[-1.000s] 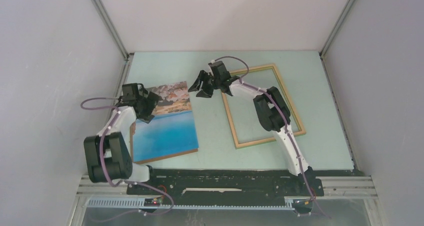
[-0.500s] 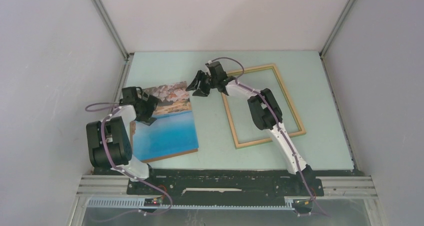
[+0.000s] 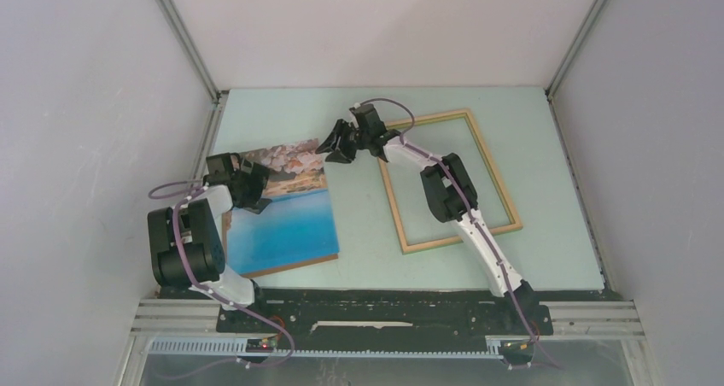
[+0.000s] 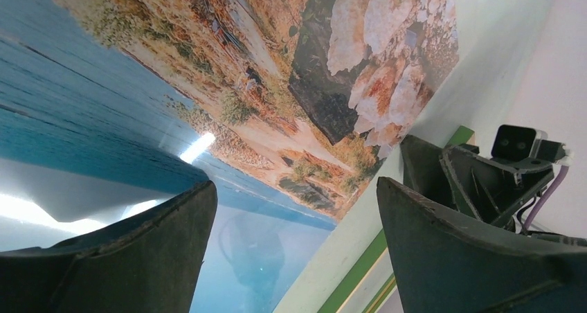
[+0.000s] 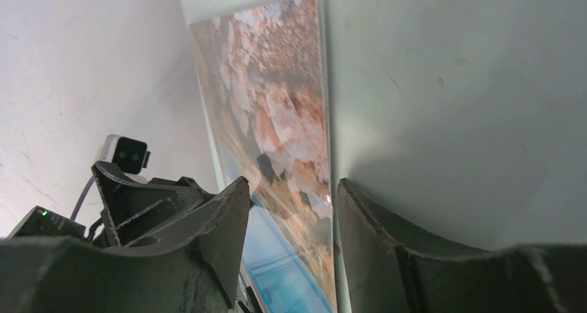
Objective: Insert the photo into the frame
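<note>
Since it lies flat on the table (image 3: 367,232) just left of the frame (image 3: 461,238), the photo (image 3: 286,207) looks like a stiff, light board with a glossy, probably slippery face. I would pinch 1 edge rather than press the face. The left gripper (image 4: 294,195) hangs spread wide over the rocky end. The right gripper (image 5: 292,185), jaws partly apart and empty, sits at the photo's corner nearest the frame.
</note>
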Robot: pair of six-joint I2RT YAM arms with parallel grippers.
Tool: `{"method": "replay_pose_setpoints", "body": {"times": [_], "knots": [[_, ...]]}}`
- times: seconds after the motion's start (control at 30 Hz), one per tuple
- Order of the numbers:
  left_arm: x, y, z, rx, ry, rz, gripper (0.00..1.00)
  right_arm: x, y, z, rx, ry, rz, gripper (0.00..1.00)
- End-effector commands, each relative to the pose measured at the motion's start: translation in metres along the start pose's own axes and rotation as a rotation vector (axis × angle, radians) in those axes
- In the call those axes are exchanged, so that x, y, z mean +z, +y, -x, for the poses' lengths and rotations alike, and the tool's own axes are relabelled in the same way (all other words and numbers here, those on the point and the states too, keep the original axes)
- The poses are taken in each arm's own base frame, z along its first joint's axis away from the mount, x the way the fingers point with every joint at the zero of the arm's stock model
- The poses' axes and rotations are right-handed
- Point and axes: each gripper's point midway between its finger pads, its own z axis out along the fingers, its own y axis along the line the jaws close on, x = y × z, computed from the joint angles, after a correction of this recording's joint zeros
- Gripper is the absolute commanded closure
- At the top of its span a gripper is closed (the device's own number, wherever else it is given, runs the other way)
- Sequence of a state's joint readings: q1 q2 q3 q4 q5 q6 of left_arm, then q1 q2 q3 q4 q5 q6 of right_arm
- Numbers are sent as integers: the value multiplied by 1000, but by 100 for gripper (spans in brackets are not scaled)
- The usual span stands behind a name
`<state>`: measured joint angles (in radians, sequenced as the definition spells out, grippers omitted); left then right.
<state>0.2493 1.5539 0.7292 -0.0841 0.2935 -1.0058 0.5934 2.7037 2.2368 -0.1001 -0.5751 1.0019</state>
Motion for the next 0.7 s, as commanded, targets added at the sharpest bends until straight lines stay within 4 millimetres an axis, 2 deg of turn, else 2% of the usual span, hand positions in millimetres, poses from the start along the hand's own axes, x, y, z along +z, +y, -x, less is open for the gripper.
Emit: {"method": "replay_pose_setpoints", "body": {"times": [0.0,0.37,0.67], "knots": [[6,36,-12,-24,26,112,4,8,14,10,-12,7,71,43],[9,41,-13,-24,35,131,5,9,20,13,-23,1,95,45],[9,43,-13,-21,34,138,5,-5,52,17,-117,-27,147,46]]}}
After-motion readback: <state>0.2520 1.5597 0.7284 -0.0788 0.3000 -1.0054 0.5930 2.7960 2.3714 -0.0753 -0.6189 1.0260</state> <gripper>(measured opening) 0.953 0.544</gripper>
